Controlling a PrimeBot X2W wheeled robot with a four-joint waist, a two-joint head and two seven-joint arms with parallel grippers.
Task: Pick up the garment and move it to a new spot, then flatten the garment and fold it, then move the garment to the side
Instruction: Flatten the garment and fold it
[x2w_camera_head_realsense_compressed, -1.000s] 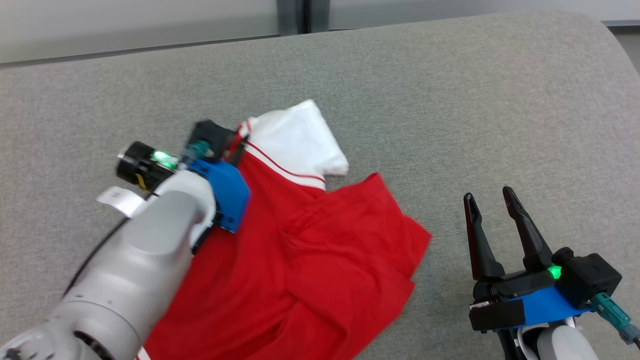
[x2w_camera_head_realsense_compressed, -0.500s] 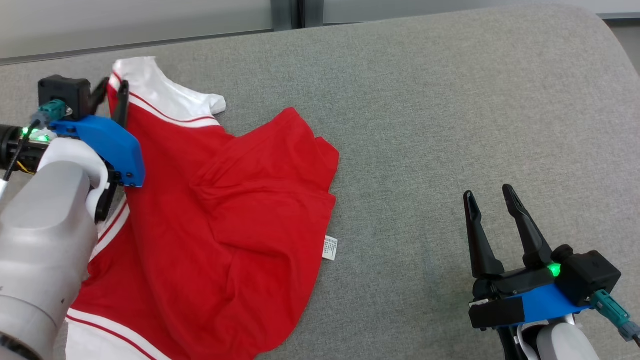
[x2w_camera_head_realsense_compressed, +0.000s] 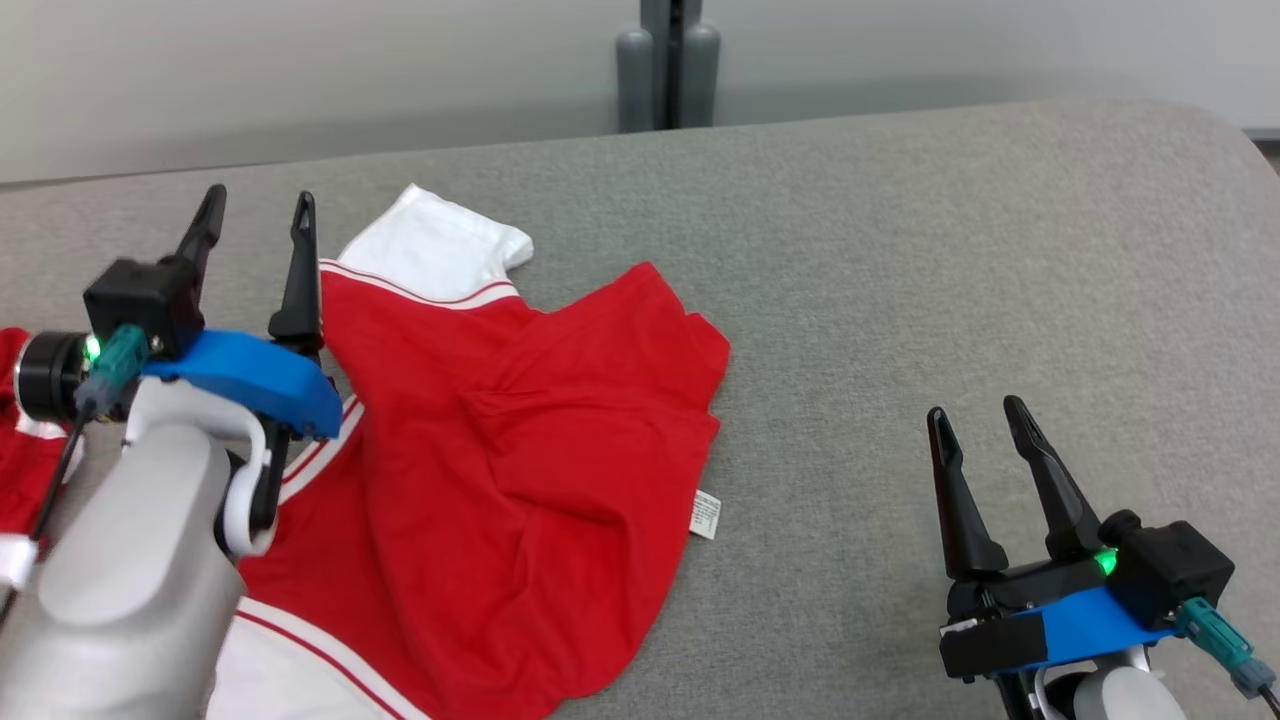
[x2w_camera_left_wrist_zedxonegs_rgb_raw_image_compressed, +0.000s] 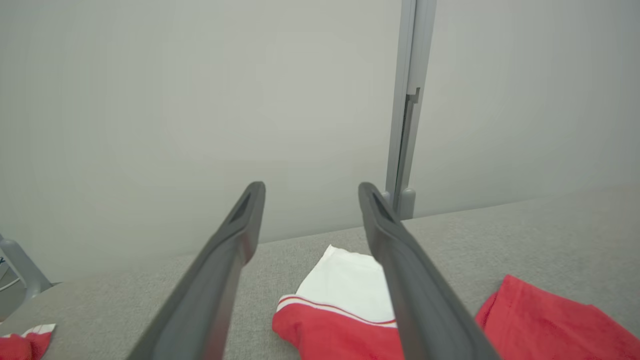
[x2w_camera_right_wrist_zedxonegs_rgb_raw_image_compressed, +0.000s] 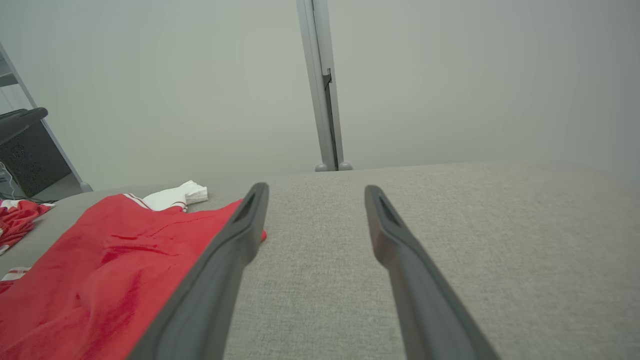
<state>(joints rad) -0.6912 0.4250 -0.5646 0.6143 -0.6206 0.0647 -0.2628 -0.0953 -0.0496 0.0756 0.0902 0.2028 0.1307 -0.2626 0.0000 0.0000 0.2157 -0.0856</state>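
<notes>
Okay, garment lies rumpled on the grey cushion, left of centre, with your left gripper and right gripper both wide open and empty; flattening looks next, so pinch opposite edges and pull taut.

A grey fabric-covered surface with a rounded far right corner carries a red garment, which lies rumpled and creased on its left half. The garment's white sleeve lies spread toward the far edge, and a small white label rests on the fabric at its right hem. Another red and white cloth lies bunched at the left edge
</notes>
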